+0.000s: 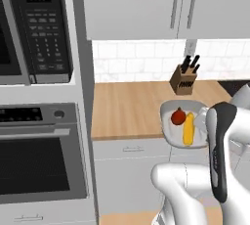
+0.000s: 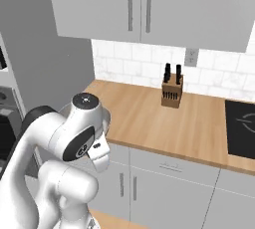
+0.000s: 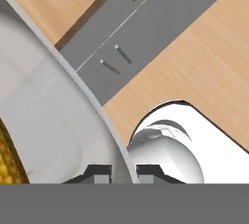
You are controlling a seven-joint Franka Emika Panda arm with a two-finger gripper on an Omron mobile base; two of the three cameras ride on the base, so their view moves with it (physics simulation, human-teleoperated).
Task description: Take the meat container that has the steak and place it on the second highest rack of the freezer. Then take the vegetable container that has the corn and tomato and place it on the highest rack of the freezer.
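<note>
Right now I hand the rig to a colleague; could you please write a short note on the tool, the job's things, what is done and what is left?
Tool: shut on the rim of the vegetable container, one fingertip on each side of the wall, seen in the hand view.
Vegetable container: carried by the arm, past the front edge of the wooden counter; the tomato and the corn lie inside.
Steak container and freezer: not in these pictures, so I cannot confirm the first step.
Left: carry this container to the freezer and set it on the highest rack.
</note>
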